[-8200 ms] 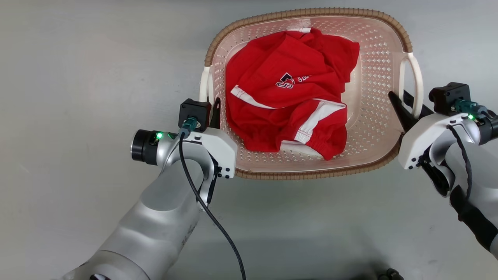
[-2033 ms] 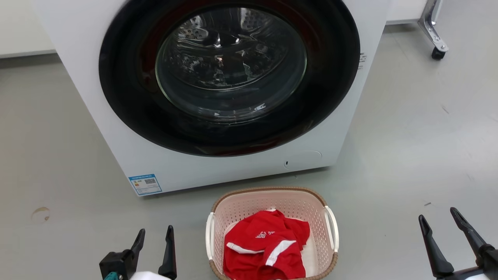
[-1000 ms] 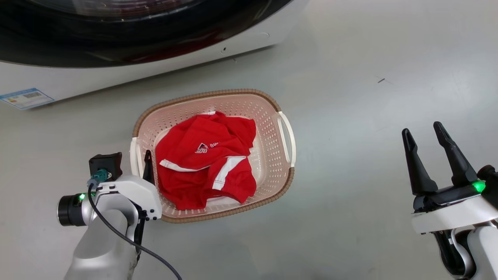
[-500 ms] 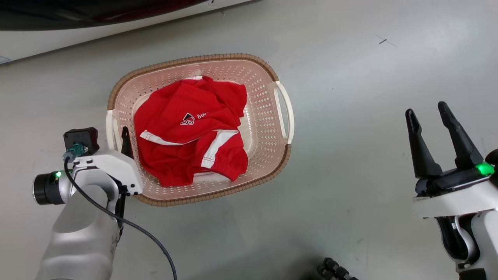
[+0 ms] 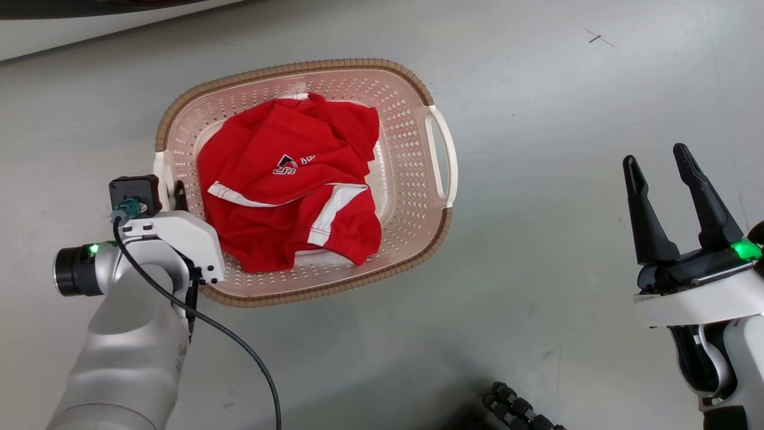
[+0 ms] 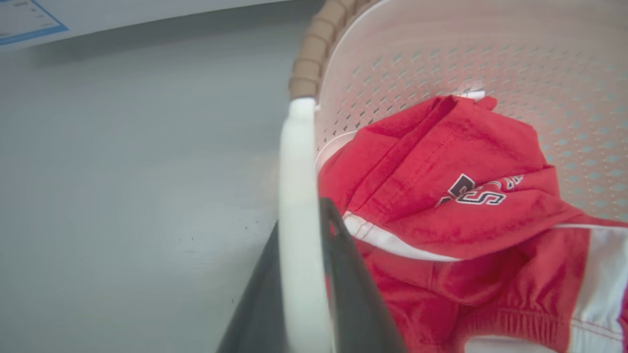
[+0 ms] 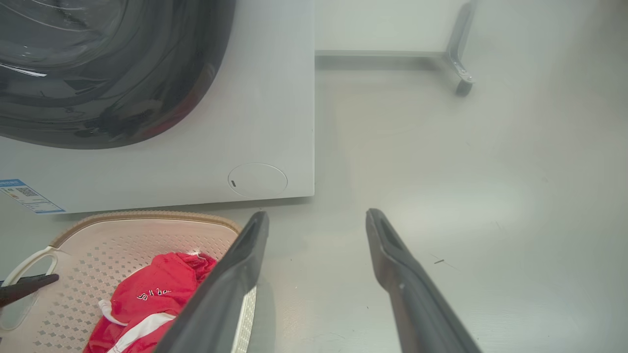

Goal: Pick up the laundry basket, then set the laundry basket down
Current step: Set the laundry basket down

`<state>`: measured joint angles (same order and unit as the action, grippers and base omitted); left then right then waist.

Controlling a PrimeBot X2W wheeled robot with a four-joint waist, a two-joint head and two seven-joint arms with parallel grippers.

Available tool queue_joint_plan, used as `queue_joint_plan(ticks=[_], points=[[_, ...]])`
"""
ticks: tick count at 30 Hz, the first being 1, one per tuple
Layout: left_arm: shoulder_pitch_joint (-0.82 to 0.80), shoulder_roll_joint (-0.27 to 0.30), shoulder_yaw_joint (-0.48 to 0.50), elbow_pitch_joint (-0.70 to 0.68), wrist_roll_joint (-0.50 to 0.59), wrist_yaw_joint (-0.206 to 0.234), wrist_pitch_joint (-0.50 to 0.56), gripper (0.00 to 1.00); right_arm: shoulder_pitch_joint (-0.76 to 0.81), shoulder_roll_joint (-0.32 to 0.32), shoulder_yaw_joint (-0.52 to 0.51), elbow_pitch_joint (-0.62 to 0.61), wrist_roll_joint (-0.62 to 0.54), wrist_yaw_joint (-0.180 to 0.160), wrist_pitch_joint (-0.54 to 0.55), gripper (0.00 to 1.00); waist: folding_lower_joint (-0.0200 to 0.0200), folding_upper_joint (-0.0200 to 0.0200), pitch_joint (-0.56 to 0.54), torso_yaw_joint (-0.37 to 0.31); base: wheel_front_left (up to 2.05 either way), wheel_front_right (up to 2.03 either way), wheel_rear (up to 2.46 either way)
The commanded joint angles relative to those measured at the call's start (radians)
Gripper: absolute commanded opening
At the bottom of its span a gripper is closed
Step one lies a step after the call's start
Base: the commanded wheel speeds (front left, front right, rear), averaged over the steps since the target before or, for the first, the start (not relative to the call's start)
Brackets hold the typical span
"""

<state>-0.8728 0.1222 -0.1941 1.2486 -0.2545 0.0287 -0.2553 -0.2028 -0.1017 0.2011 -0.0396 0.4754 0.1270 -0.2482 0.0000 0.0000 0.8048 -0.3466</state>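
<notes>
The laundry basket [image 5: 406, 143] sits on the grey floor [image 5: 537, 89], near the white washing machine [image 7: 274, 122]. Inside it lie red clothes [image 5: 286, 191] with white stripes, all bunched up, hiding most of its bottom. The left gripper [image 6: 300, 215] is closed on the basket's white handle [image 6: 297, 162], one finger on each side. The right gripper [image 5: 655, 154] is wide open and holds nothing, well away from the basket. The letters [image 6: 473, 191] on the clothes are too crumpled to read.

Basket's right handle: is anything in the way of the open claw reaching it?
No. Just grey floor lies between the right gripper and the laundry basket's right handle; nothing visible blocks it.
</notes>
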Motion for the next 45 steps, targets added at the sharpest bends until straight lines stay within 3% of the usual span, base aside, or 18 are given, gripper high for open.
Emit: queue_joint_plan(ticks=[1, 9, 16, 21, 40, 41, 42, 43, 44, 45], points=[[-0.002, 0.009, 0.005, 0.003, 0.007, 0.009, 0.007, 0.0, 0.0, -0.028, 0.009, -0.013, 0.006, 0.004, -0.014, 1.0, 0.0, 0.0, -0.001, -0.001, 0.0, 0.0, 0.0], [0.001, -0.006, 0.008, 0.023, -0.011, 0.034, 0.02, 0.0, -0.003, -0.025, 0.004, -0.01, 0.008, 0.004, -0.014, 1.0, 0.0, 0.0, -0.008, 0.005, 0.0, 0.0, 0.0], [-0.003, -0.005, 0.042, 0.032, -0.05, 0.113, 0.016, 0.0, 0.002, -0.033, 0.001, -0.012, 0.003, 0.004, -0.014, 1.0, 0.0, 0.0, -0.007, 0.019, 0.0, 0.0, 0.0], [-0.003, -0.008, 0.062, 0.035, -0.077, 0.135, 0.012, 0.0, 0.008, -0.036, -0.004, -0.014, -0.002, 0.004, -0.014, 1.0, 0.0, 0.0, -0.009, 0.03, 0.0, 0.0, 0.0], [-0.012, -0.027, 0.061, 0.039, -0.112, 0.159, 0.005, 0.0, 0.014, -0.049, 0.002, -0.009, -0.007, 0.004, -0.014, 1.0, 0.0, 0.0, -0.013, 0.047, 0.0, 0.0, 0.0], [-0.013, -0.029, 0.065, 0.04, -0.118, 0.164, 0.004, 0.09, 0.014, -0.049, 0.002, -0.008, -0.007, 0.004, -0.014, 1.0, 0.0, 0.0, -0.013, 0.048, 0.0, 0.0, 0.0], [-0.013, -0.03, 0.061, 0.04, -0.116, 0.166, 0.003, 0.33, 0.014, -0.05, 0.003, -0.008, -0.006, 0.004, -0.014, 1.0, 0.0, 0.0, -0.014, 0.049, 0.0, 0.0, 0.0], [-0.013, -0.03, 0.058, 0.04, -0.114, 0.168, 0.003, 0.48, 0.015, -0.05, 0.002, -0.007, -0.005, 0.004, -0.014, 1.0, 0.0, 0.0, -0.014, 0.05, 0.0, 0.0, 0.0], [-0.012, -0.032, 0.062, 0.04, -0.12, 0.168, 0.003, 1.0, 0.015, -0.051, 0.002, -0.005, -0.005, 0.004, -0.014, 1.0, 0.0, 0.0, -0.013, 0.051, 0.0, 0.0, 0.0], [-0.012, -0.033, 0.065, 0.04, -0.125, 0.167, 0.002, 1.0, 0.015, -0.051, 0.001, -0.004, -0.004, 0.004, -0.014, 1.0, 0.0, 0.0, -0.013, 0.051, 0.0, 0.0, 0.0]])
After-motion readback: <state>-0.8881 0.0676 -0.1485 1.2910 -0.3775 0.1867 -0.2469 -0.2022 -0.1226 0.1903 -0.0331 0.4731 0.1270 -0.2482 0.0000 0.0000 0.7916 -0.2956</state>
